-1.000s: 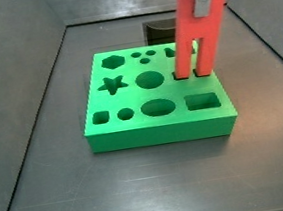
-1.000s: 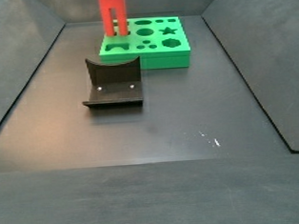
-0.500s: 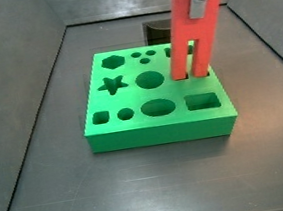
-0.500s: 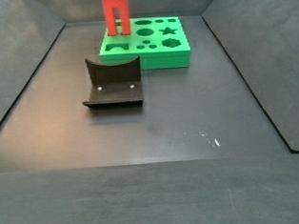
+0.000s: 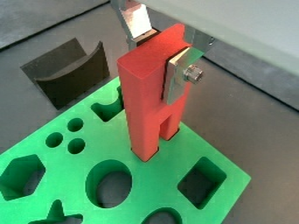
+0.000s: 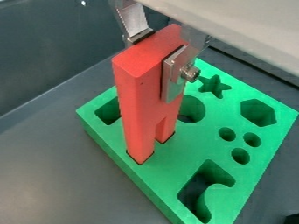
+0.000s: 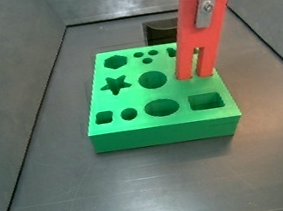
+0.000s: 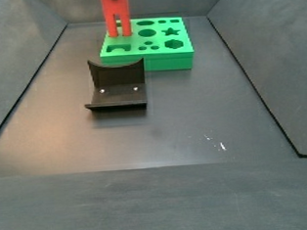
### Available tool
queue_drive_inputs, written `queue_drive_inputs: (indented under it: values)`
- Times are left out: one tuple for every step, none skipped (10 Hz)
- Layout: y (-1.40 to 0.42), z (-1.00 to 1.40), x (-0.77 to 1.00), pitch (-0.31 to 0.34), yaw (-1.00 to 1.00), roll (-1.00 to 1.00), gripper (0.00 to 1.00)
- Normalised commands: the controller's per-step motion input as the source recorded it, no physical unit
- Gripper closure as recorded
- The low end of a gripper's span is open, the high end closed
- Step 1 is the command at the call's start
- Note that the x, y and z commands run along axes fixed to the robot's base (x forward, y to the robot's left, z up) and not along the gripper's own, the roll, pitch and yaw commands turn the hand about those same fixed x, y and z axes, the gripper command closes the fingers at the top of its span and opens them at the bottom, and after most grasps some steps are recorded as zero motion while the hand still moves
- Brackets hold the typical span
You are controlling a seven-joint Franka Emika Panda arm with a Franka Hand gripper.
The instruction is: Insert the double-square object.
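Observation:
My gripper (image 5: 158,48) is shut on the top of the double-square object (image 5: 149,101), a long red-orange bar with a lengthwise groove. A silver finger (image 5: 181,74) presses its side. The bar stands almost upright over the green board (image 5: 239,179), its two legs down in the board's top near an edge. The legs are in the holes. The same hold shows in the wrist view (image 6: 156,44) with the bar (image 6: 142,101) near the board's corner (image 6: 111,131). Both side views show the bar (image 7: 201,32) (image 8: 116,16) in the board (image 7: 148,127) (image 8: 160,58).
The board has star, hexagon, round, oval and square holes (image 7: 204,100). The dark fixture (image 8: 116,87) stands on the floor beside the board and shows in a wrist view (image 5: 65,70). Grey walls (image 7: 19,76) close the floor in on both sides.
The gripper and the bar's top have shifted slightly to the right in a side view, leaving the bar a little tilted. Its lower end has sunk into the board's holes.

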Motion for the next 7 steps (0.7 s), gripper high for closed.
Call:
queue_drive_inputs:
  values:
    - [0.00,-0.29,0.00,0.000,0.00,0.03,1.00]
    - [0.00,-0.27,0.00,0.000,0.00,0.03,1.00]
    - [0.00,-0.27,0.00,0.000,0.00,0.01,1.00]
    - [0.00,-0.25,0.00,0.000,0.00,0.00,1.00]
    - [0.00,-0.27,0.00,0.000,0.00,0.00,1.00]
    - [0.00,-0.16,0.00,0.000,0.00,0.00,1.00]
    - [0.00,-0.14,0.00,0.000,0.00,0.00,1.00]
